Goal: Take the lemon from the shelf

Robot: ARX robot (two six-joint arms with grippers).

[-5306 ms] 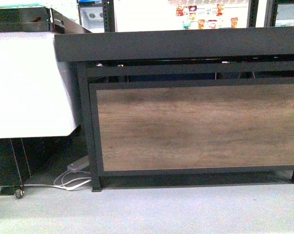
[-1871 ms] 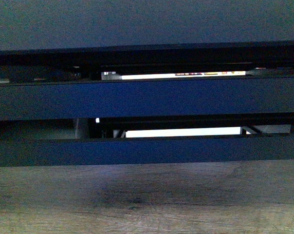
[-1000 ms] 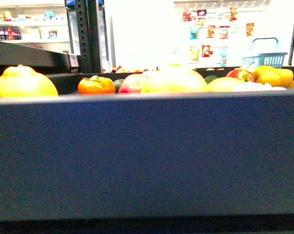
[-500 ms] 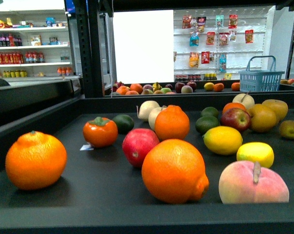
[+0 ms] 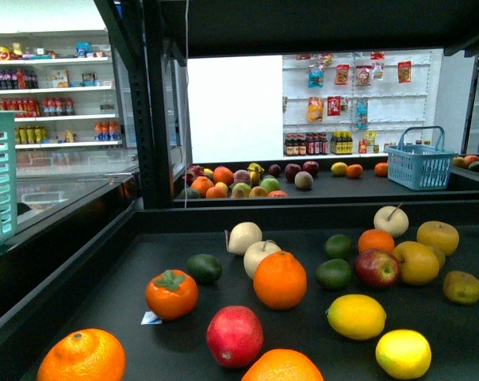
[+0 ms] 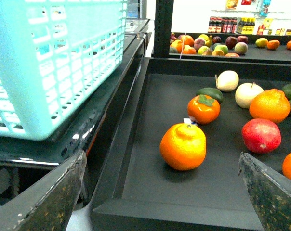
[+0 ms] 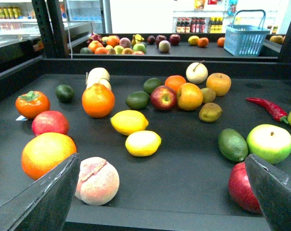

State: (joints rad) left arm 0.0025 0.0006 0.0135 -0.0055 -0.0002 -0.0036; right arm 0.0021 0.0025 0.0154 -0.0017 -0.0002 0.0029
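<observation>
Nothing is picked yet: the lemon (image 7: 143, 143) lies untouched on the shelf (image 5: 113, 286), near right among other fruit. The left pincer (image 6: 161, 155) and right pincer (image 7: 162, 156) hang spread wide, empty; reach and grasp remain.

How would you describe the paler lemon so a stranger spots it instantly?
Find the black produce shelf. Two lemons lie close together right of centre, near the front; the paler lemon is the closer, brighter one, while the other lemon looks deeper golden.
</observation>
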